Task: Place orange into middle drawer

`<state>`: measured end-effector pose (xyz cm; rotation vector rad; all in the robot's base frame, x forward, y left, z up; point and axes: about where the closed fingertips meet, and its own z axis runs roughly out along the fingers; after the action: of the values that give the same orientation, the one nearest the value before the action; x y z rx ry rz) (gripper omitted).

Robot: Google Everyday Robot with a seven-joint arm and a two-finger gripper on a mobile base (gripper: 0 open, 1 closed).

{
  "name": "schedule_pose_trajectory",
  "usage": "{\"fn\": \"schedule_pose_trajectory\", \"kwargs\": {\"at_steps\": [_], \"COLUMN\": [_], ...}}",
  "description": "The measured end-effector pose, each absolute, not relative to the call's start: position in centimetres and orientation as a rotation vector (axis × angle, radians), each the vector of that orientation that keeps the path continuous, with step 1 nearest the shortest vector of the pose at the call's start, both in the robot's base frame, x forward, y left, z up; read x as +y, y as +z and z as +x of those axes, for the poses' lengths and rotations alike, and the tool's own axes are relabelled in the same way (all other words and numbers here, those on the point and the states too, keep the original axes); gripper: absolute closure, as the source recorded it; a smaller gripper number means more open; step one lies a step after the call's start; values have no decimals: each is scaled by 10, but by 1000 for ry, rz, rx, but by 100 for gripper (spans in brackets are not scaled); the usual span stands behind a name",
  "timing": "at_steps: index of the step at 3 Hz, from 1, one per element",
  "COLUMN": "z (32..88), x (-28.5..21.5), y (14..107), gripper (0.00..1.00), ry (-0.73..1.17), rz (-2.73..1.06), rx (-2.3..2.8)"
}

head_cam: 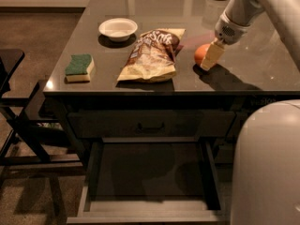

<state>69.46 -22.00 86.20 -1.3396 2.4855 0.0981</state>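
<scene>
The orange sits on the dark table top, just right of the yellow-brown chip bag. My gripper comes down from the upper right and is at the orange's right side, one pale finger against it. The other finger is hidden. The middle drawer is pulled open below the table front, wide and shallow with a dark flat bottom and nothing in it.
A white bowl stands at the back left and a green-and-yellow sponge at the left edge. A closed drawer front with a black handle is above the open drawer. The robot's white body fills the lower right. A dark chair stands at the left.
</scene>
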Motion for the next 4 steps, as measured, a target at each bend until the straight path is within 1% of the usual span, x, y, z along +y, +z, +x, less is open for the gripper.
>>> {"fn": "schedule_pose_trajectory", "kwargs": {"at_steps": [1, 2, 3, 4], "z": [676, 612, 612, 598], "x": [-224, -228, -228, -233], "y": [871, 870, 870, 873], "gripper": [100, 100, 100, 100], "ry": [114, 116, 116, 116], "rz": [-1289, -1281, -1281, -1270], "rx": [2457, 2461, 2461, 2461]}}
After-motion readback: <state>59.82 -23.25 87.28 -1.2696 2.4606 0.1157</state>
